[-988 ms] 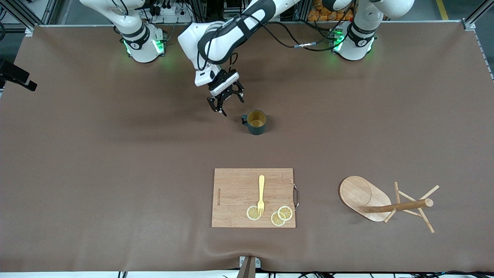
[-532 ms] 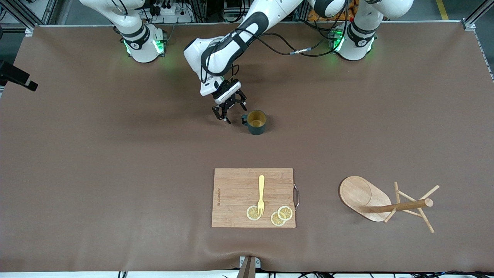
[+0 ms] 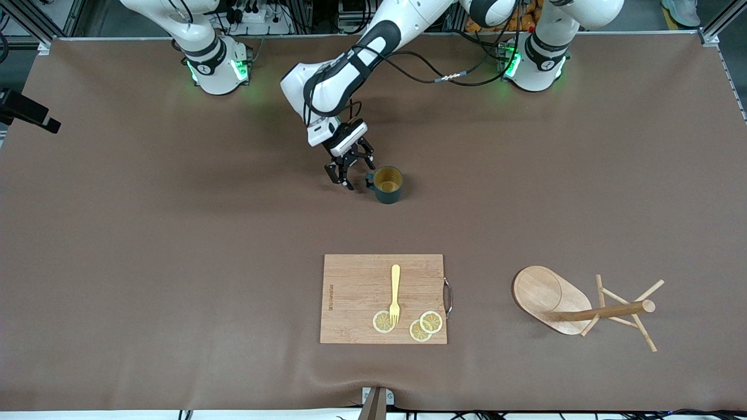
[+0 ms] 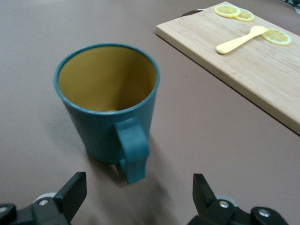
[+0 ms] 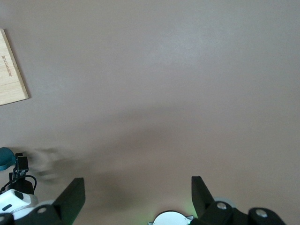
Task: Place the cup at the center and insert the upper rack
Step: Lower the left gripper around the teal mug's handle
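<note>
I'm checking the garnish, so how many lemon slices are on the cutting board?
3, all on the cutting board at the edge nearest the front camera: one slice under the fork tines, two overlapping slices beside it. None seems hidden.

Compared with one second ago, the left claw (image 3: pixel 355 171) is now lower and closer to the small dark teal cup (image 3: pixel 388 185). It was apart from the cup, toward the right arm's end of the worktop; now it stands just beside the cup's loop handle (image 4: pixel 133 148), its fingers wide apart.
</note>
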